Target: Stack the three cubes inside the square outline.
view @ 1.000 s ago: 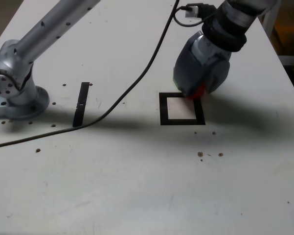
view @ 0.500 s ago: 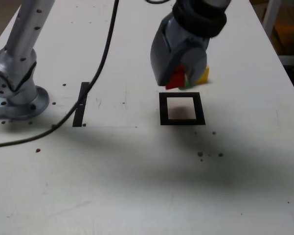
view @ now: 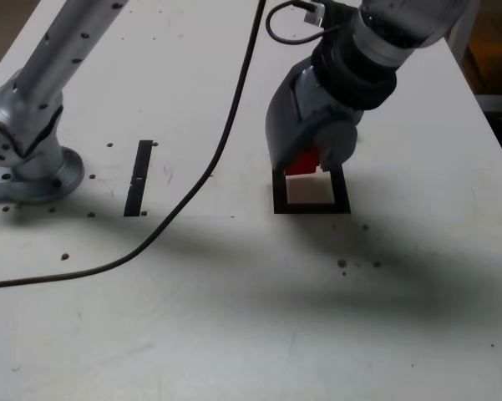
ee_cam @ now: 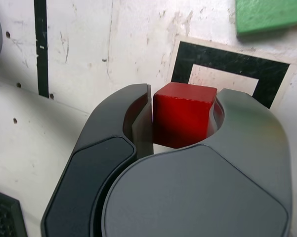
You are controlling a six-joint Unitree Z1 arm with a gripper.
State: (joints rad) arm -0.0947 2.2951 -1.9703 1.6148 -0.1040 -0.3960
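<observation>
While the gripper (ee_cam: 180, 118) hangs over the square (view: 311, 190), its jaws are clamped on the red cube (ee_cam: 183, 120) | cube sits between the jaws, off the table (view: 234, 317) | green cube (ee_cam: 269, 15) lies beyond the square's far edge.

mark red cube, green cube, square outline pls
red cube (ee_cam: 183, 121): wrist view, front face, between the fingers.
green cube (ee_cam: 269, 15): wrist view, visible face.
square outline (view: 278, 194): exterior view, that view's left tape edge.
</observation>
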